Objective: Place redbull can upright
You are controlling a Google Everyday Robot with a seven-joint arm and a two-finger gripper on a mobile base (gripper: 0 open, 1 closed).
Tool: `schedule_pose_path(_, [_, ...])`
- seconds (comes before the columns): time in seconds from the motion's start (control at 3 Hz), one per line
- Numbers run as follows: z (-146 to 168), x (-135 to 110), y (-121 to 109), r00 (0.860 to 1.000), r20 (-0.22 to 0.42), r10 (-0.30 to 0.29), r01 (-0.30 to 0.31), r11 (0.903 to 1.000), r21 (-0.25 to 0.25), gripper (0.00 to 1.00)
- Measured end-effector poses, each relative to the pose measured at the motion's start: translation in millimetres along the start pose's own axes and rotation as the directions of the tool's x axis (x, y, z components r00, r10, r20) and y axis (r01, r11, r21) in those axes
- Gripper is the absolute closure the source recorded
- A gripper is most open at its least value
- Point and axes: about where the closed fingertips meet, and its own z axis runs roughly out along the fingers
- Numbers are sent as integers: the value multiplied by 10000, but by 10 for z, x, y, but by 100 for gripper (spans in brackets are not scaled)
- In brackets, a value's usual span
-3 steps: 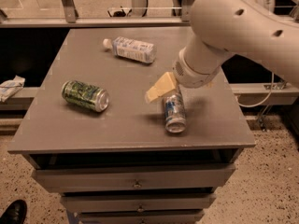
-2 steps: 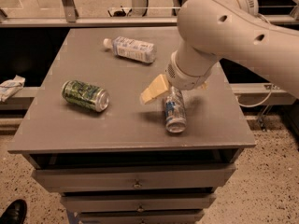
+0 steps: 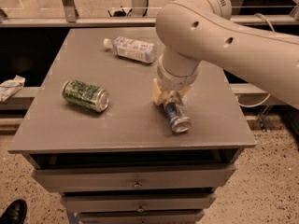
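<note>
The redbull can (image 3: 177, 116) lies on its side on the grey table (image 3: 131, 125), right of the middle, its silver top facing the front edge. My gripper (image 3: 168, 96) hangs from the big white arm and is down over the far end of the can, its pale fingers (image 3: 158, 93) standing on either side of the can's body.
A fat green patterned can (image 3: 86, 95) lies on its side at the table's left. A plastic bottle with a white cap and pale blue label (image 3: 130, 49) lies at the back. Drawers are below the tabletop. A white rag (image 3: 9, 87) lies on a ledge at the left.
The arm has swung left and come down over the can. The gripper's fingers, earlier wide open over the can, now straddle its far end. The can has turned a little.
</note>
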Motion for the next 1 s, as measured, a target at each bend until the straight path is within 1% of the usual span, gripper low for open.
schedule_pose_path(0.33, [6,-21,-8,10000,3,-95,95,9999,107,78])
schedule_pose_path(0.67, [-325,-202,-82,9925,945,-781,786,9969,-19,100])
schedule_pose_path(1.0, [-649,-401,-144,9572,2398,-1623,1755,9839,-345,100])
